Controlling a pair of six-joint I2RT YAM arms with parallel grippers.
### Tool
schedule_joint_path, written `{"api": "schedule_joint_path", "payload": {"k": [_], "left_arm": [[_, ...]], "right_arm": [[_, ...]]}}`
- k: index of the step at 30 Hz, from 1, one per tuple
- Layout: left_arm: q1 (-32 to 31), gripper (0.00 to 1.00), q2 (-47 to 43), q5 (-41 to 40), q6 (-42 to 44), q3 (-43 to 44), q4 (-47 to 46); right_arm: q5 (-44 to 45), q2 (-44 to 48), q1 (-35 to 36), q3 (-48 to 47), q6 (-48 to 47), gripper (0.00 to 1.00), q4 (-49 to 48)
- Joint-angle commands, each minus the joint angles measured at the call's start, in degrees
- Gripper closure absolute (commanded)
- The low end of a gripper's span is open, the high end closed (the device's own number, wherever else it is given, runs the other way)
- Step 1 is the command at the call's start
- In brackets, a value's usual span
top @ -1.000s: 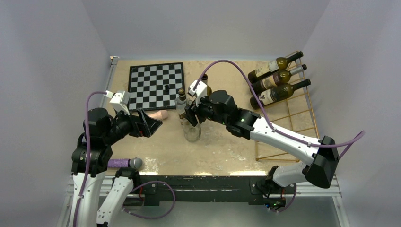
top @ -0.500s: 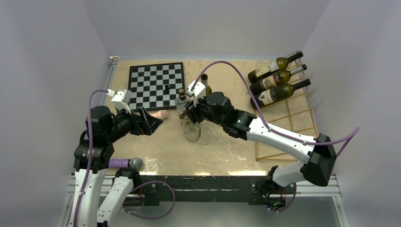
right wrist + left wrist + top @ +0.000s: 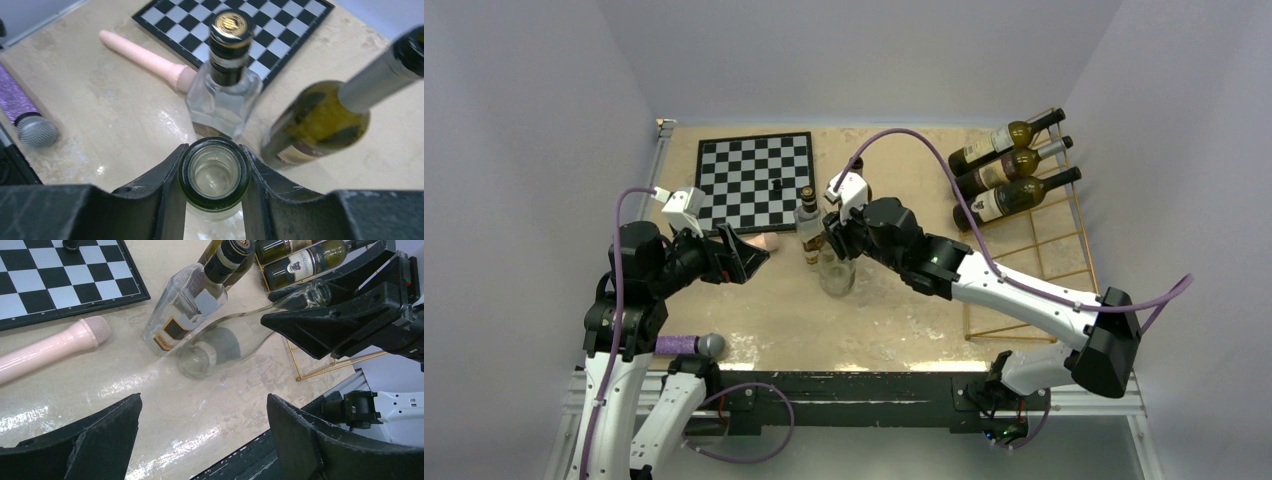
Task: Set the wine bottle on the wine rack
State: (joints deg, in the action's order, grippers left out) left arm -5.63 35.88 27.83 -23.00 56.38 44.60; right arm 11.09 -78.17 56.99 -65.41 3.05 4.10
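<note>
Near the chessboard [image 3: 754, 180], our wine bottle [image 3: 835, 275] stands roughly upright, mouth up; our outstretched right arm [image 3: 984, 280] has its jaws clamped on the neck; left jaws gape wide.

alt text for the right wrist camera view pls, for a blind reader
The right gripper clamps the neck of a clear bottle, seen straight down its open mouth. Just beyond stand a square glass bottle with a gold-topped cap and a dark green wine bottle. A pink microphone and a chessboard lie farther back, a purple microphone at left.
</note>
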Motion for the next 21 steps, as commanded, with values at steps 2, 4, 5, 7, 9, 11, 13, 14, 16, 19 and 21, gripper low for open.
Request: {"api": "schedule_joint_path", "payload": {"k": [2,4,5,7,9,11,13,14,16,19,21], "left_arm": [[0.27,0.01,0.18,0.32,-0.17,0.32,-2.49],[0.27,0.01,0.6,0.82,-0.35,0.24,-2.68],[0.27,0.01,0.67,0.96,-0.37,0.29,-2.69],[0.27,0.01,0.49,0.99,-0.37,0.08,-2.76],[0.27,0.01,0.13,0.91,-0.37,-0.05,-2.76],[0.27,0.02,-0.14,0.83,-0.29,-0.07,-2.62],[0.27,0.01,-0.24,0.77,-0.2,0.04,-2.45],[0.27,0.01,-0.23,0.77,-0.2,0.19,-2.42],[0.27,0.01,-0.29,0.79,-0.28,0.14,-2.51],[0.27,0.01,-0.15,0.98,-0.46,0.05,-2.78],[0.27,0.01,-0.06,1.07,-0.55,-0.13,-2.97]], "right_arm": [[8.91,7.13,-1.47,-2.03,0.02,1.0,1.39],[9.45,8.53,-2.58,-2.31,0.72,1.0,2.82],[9.69,9.29,-3.2,-2.37,1.11,1.0,3.52],[10.22,10.86,-4.95,-2.53,1.92,1.0,5.11],[10.34,12.55,-7.41,-2.5,2.94,1.0,6.96],[10.08,14.35,-10.68,-2.03,4.29,1.0,8.59],[9.8,16.38,-14.17,-1.7,5.49,1.0,10.42],[9.74,17.41,-15.94,-1.51,5.86,1.0,11.27],[9.82,19.92,-19.16,-0.99,6.36,1.0,12.73],[10.14,22.25,-23.89,-0.84,7.1,1.0,15.08],[10.0,23.37,-26.84,-0.44,7.81,1.0,15.96]]}}
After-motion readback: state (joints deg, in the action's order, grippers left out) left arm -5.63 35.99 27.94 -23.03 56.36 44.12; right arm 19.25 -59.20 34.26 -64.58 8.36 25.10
